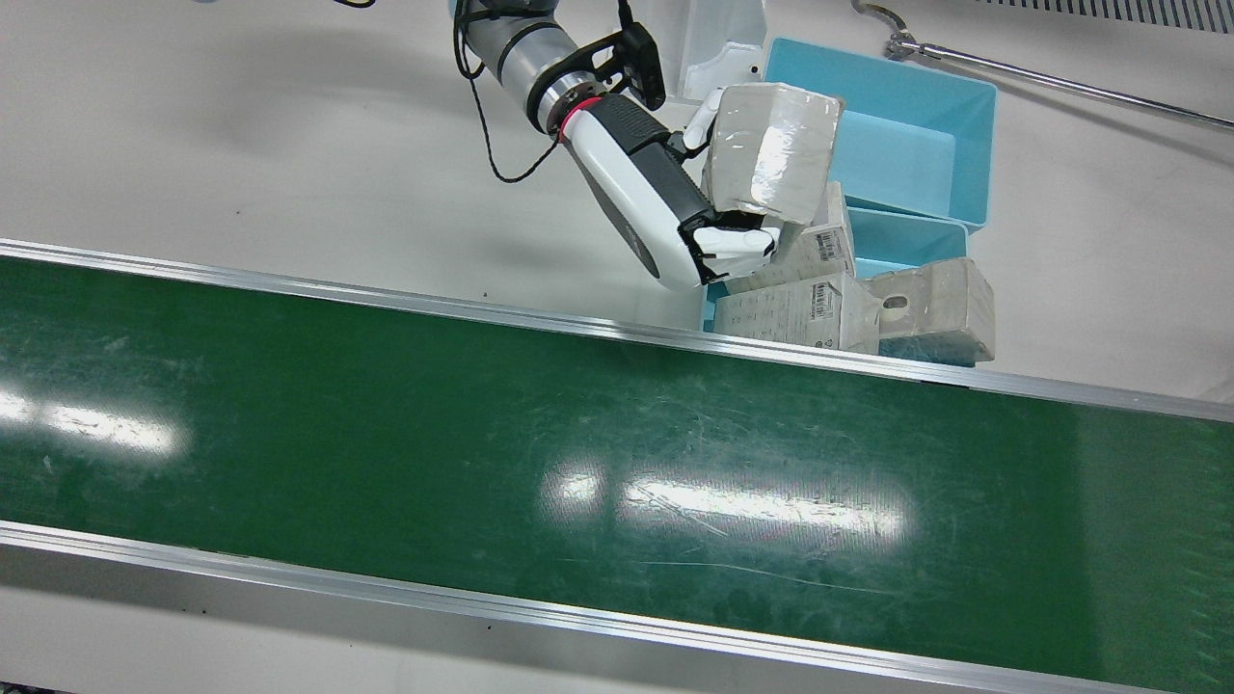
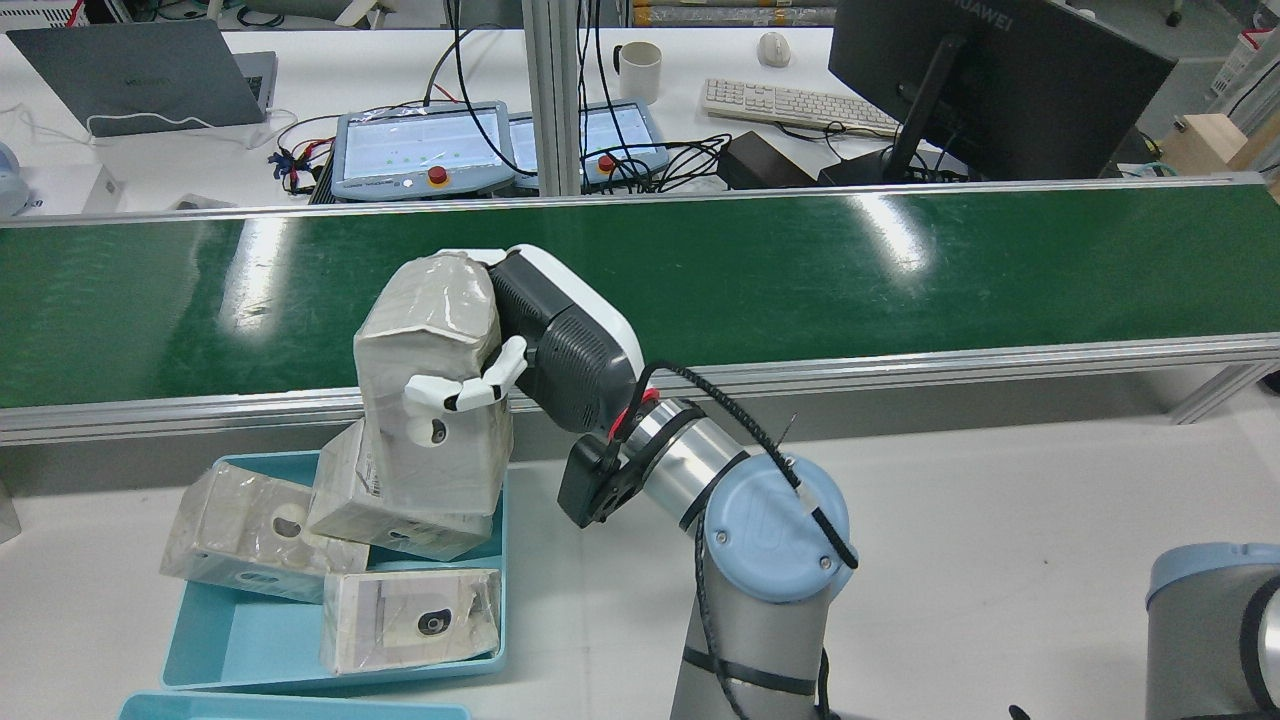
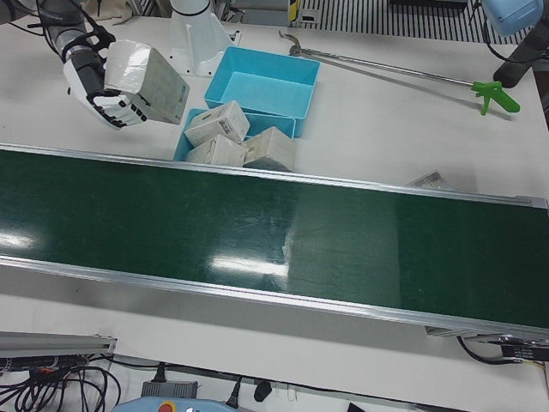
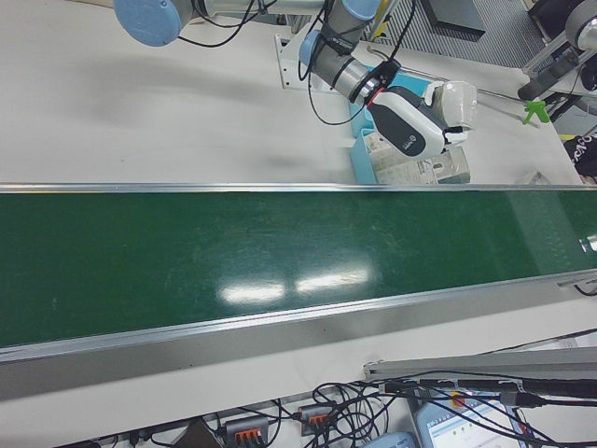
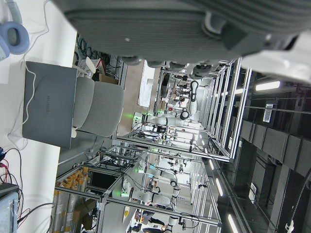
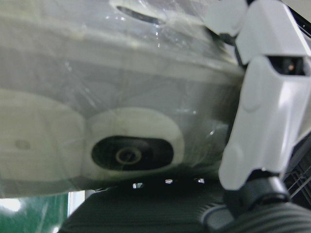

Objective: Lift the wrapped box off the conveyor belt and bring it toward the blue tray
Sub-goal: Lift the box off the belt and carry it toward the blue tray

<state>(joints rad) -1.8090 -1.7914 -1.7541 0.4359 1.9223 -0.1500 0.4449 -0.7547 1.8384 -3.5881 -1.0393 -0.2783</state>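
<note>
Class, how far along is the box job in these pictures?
Done: the wrapped box is off the conveyor belt. In hand: the right hand grips it, raised over the boxes in the blue tray. Left: little, perhaps lowering and releasing it.

A robot arm [image 2: 745, 590] of silver-grey metal tubes with pale blue round joint caps, one cap showing small screws. A black braided cable [image 2: 745, 420] runs along it to a small black box at the wrist, beside a thin red ring. The right hand [image 1: 665, 198] has a glossy white shell with a dark grey ribbed panel on its back, and white fingers [image 2: 465, 390] with black gaps at the joints.
</note>
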